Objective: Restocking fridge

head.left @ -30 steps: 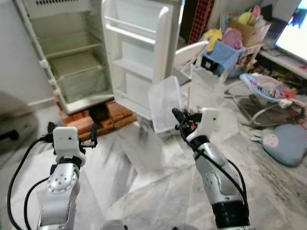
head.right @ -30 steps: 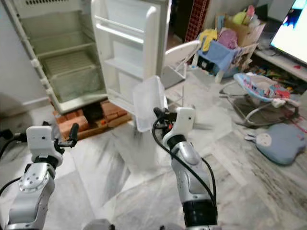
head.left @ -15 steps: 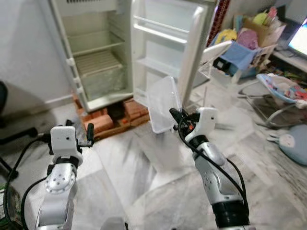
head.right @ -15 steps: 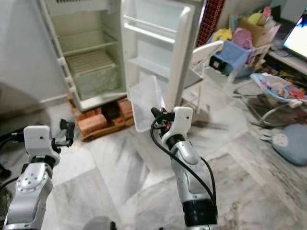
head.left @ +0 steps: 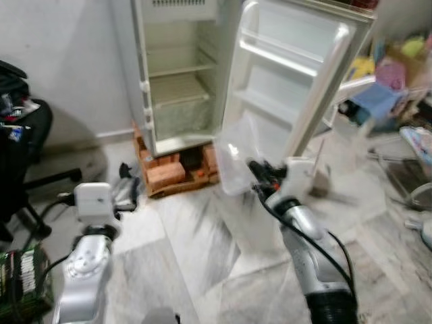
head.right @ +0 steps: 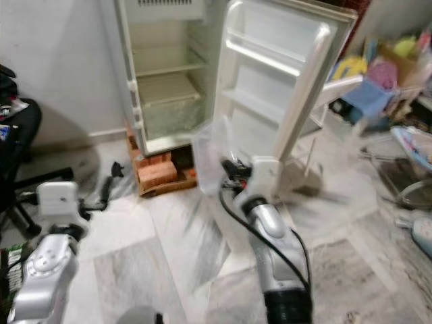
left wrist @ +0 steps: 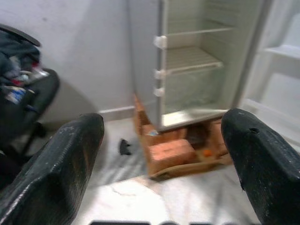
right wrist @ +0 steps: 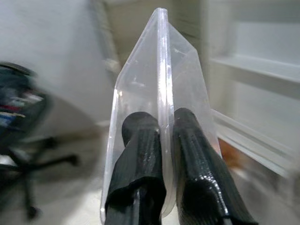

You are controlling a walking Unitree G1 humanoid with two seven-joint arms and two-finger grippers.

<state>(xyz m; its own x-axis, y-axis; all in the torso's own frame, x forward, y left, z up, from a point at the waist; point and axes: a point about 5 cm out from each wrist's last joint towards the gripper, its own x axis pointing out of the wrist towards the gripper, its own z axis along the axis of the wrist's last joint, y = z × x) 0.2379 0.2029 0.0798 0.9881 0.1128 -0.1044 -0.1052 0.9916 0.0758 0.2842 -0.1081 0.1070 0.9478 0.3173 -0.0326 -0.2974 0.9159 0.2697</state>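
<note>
The fridge stands ahead by the wall, door swung wide; it sits on red bricks.

The right gripper pinches the edge of a clear plastic tray; its two black fingers press on either side of the thin rim; the tray stands up on its edge, held out in front of the robot, between it and the open door. The left gripper is spread wide and holds nothing; it points toward the bottom of the fridge.

Inside the fridge I see bare white shelves; the door shelves are bare too. A black chair with some stuff on it stands off to the left, well apart from the fridge; toys and a blue box lie to the right, all blurry.

I think the robot is carrying the tray to the fridge; it is not there yet. Next it needs to walk closer, line the tray up with a shelf spot, and tip it flat so it can slide in. The tray is thin and slippery, so it could slip or bump the door.

No words or labels are clear enough to read.
</note>
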